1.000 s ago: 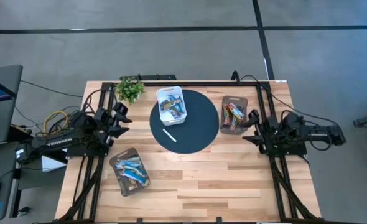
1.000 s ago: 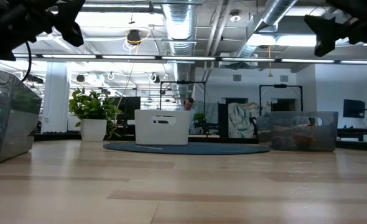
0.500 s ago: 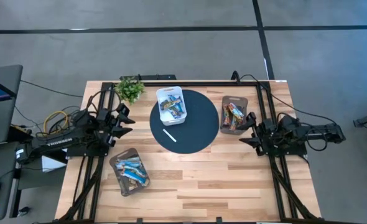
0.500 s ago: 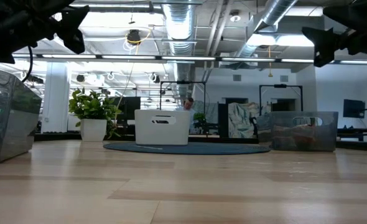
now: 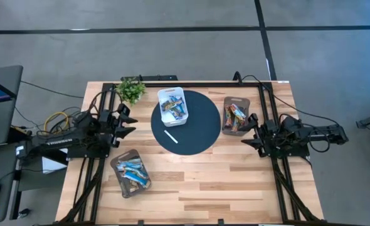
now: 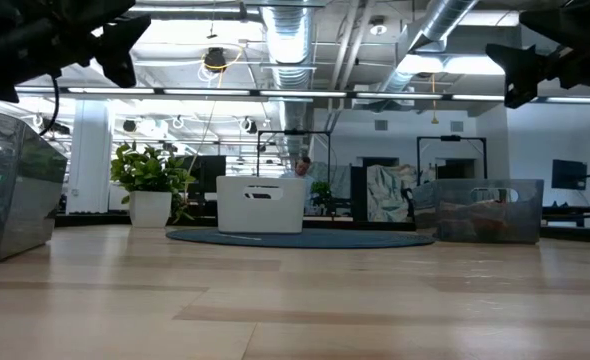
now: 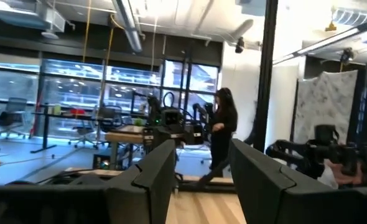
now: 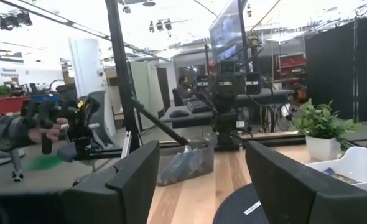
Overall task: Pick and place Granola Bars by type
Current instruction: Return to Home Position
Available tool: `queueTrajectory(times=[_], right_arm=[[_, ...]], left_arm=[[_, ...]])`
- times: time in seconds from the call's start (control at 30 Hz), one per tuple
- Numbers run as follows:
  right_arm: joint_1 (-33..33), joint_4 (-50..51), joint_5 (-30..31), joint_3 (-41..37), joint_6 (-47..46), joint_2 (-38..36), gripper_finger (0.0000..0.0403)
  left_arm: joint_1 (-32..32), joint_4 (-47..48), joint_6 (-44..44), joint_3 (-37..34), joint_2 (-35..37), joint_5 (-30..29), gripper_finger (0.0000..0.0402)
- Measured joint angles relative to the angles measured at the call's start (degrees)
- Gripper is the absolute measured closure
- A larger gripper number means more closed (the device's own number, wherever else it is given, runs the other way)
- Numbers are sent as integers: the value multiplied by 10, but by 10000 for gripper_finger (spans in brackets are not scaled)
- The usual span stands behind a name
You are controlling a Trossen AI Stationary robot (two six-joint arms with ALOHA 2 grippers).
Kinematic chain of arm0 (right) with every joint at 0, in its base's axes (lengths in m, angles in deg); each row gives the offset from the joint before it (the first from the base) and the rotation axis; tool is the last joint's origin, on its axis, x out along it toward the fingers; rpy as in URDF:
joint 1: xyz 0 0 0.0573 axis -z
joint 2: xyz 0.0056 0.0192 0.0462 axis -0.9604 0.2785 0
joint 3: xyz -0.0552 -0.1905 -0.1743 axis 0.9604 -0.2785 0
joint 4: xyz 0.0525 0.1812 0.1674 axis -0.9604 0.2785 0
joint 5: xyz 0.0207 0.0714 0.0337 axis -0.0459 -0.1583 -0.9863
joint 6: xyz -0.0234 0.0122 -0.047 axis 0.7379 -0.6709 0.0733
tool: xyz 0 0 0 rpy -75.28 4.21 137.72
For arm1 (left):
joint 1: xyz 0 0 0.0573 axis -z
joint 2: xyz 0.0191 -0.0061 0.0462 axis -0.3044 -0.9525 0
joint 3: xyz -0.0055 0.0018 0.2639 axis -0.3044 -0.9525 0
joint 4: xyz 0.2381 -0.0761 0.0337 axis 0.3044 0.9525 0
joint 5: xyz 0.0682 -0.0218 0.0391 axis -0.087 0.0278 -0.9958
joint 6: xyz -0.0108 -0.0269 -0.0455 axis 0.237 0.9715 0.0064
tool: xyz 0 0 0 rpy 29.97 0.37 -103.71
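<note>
Concrete floor (image 5: 172, 50), exposed ducts (image 6: 290, 45) overhead, lg windows (image 7: 71, 87).

Granola Bars (image 5: 173, 108): small flat wrapped bars, held in three lots.
1. Blue-and-white wrappers, heaped loosely in the white bin (image 5: 160, 94) on the dark round mat (image 5: 200, 129).
2. Red and multicoloured wrappers, piled in the clear bin (image 5: 225, 119) to my right.
3. Blue and yellowish wrappers, jumbled in the second clear bin (image 5: 115, 162) to my left.

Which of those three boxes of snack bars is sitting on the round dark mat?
The white box, on the edge of the mat. The other two are see-through and stand on bare wood: the right box beside the mat, the left box clear of it.
</note>
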Motion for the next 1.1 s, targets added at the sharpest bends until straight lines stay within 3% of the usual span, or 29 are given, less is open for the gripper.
queueTrajectory(times=[0.3, 0.43, 0.63, 0.93, 1.1], right_arm=[[0, 5, 0, 0, 0, 0, 168], [-2, 2, 0, 0, -2, 0, 168], [-18, 8, -1, 0, -11, 0, 168], [-20, 11, 3, -1, -11, 0, 168], [-17, 11, 16, -1, -11, 0, 168]], left_arm=[[124, 42, -77, 0, 0, -102, 255], [132, 45, -85, 0, 29, -81, 255], [131, 138, -111, 0, 173, -106, 255], [167, 217, -80, 0, 174, -160, 255], [216, 298, -97, 0, 177, -241, 255]])
